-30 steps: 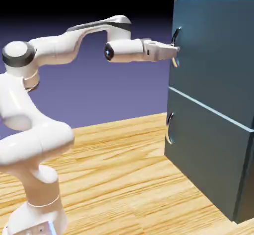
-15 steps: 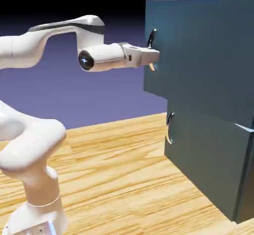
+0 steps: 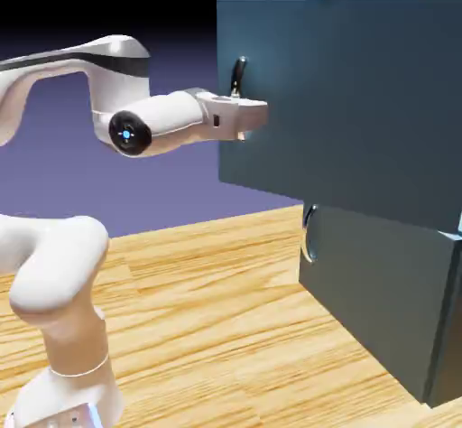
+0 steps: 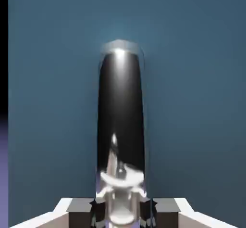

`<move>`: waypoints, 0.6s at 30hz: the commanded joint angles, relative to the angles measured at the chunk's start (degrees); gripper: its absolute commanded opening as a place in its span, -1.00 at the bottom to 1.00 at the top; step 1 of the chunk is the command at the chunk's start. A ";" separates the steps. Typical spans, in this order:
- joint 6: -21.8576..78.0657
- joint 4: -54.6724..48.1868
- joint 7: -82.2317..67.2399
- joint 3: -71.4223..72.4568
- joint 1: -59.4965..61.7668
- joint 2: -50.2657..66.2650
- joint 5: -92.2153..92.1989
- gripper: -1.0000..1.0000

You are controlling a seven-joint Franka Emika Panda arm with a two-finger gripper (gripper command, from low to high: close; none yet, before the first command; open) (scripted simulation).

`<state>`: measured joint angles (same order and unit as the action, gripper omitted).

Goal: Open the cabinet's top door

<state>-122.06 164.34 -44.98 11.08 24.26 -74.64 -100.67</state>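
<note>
- Between my two fingertips, the curved grey handle (image 4: 120, 102) is running lengthwise; my pincer (image 4: 123, 211) is closing on it with only the bar's thickness between the pads, gripping nothing else.
- Just behind the handle, the top door (image 3: 284, 101) is filling most of my hand view, its free edge lying close to the handle.
- Beyond my grip, that door is standing partly open, its free edge jutting past the cabinet (image 3: 440, 345) toward the exterior view's left; I am judging the step in hand to be the pull on the door.
- For the next move, I am reckoning on carrying the handle along the door's arc, turning my wrist with it; a straight tug could be risking a slip.
- Farther down, the lower panel (image 3: 374, 282) is sitting closed, its own handle (image 3: 309, 235) untouched.
- Toward the exterior view's right, the table (image 3: 198, 327) is bearing the cabinet, the table's far edge passing behind it.
</note>
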 commanded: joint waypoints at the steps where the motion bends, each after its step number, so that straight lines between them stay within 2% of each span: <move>1: 1.50 0.34 0.07 -2.07 -0.03 -0.31 2.01 -1.00; 10: 15.91 -0.26 -0.71 -20.76 0.55 1.01 19.75 -1.00; 18: 29.74 -6.88 -3.36 -37.37 -1.64 8.44 34.48 -1.00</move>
<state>-92.25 157.45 -48.34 -26.29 22.62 -66.20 -66.18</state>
